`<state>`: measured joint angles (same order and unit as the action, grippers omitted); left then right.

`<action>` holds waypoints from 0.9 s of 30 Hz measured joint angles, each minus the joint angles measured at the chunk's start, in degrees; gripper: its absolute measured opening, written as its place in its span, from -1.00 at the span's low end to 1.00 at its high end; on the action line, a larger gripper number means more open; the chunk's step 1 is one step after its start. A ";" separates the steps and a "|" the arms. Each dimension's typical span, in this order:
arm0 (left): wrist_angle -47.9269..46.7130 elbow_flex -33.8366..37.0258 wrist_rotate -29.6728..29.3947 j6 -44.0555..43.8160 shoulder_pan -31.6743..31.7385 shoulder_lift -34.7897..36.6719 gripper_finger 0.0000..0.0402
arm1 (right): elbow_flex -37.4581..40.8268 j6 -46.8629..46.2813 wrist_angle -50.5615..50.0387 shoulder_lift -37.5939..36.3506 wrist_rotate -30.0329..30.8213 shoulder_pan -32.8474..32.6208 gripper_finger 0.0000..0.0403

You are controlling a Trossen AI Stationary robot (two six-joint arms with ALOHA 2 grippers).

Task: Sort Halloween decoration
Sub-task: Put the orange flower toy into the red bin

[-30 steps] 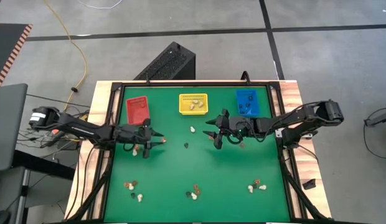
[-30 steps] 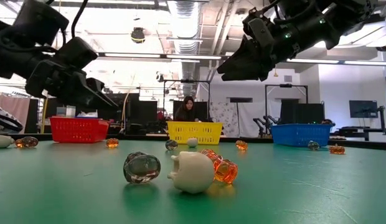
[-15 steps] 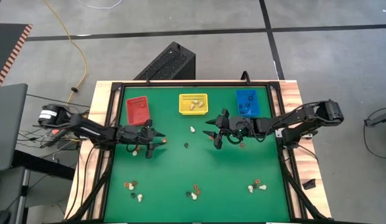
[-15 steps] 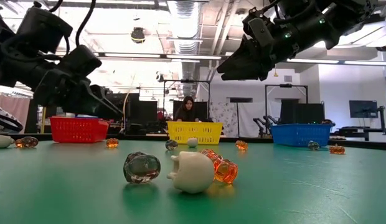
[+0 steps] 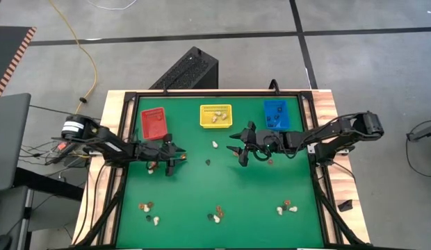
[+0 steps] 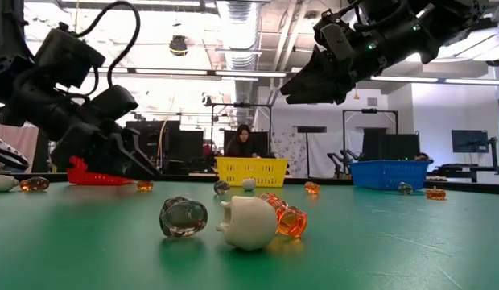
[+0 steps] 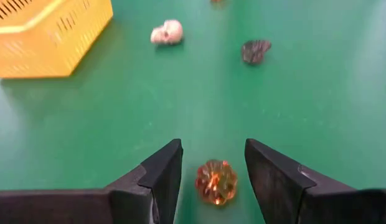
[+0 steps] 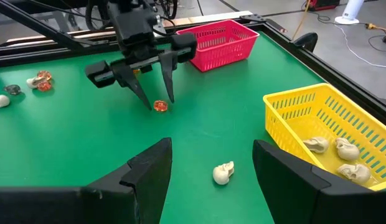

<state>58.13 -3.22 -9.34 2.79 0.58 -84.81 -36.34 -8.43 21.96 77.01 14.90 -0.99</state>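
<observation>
Two grippers spread, nothing held. Left gripper (image 7: 213,163) low over mat, orange trinket (image 7: 216,182) between fingertips, near red bin (image 8: 222,38). Centre first, drop straight, close gently; likely slippery. Right gripper (image 8: 211,163) parked above skull (image 8: 223,173).

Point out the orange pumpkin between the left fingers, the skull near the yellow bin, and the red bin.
Orange pumpkin (image 7: 216,182), left wrist view, its centre.
Skull (image 8: 223,173), right wrist view, middle of its dome.
Red bin (image 8: 233,45), right wrist view, its near wall.

Overhead, table-level, two wrist views; table (image 5: 222,187) shared.
</observation>
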 joint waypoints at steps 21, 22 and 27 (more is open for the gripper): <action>5.69 -0.07 5.70 -0.12 3.56 -9.99 -0.33 | 0.02 -0.08 0.00 0.00 -0.02 0.00 0.27; 5.46 -0.07 5.73 -0.06 3.59 -10.01 -0.39 | 0.02 -0.08 0.02 0.00 -0.02 0.00 0.27; 5.28 -0.07 5.85 0.19 3.59 -10.01 -0.64 | 0.02 -0.08 0.02 0.00 -0.02 0.00 0.27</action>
<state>63.41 -3.29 -3.49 2.98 4.16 -94.83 -36.32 -8.51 21.98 77.01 14.87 -0.99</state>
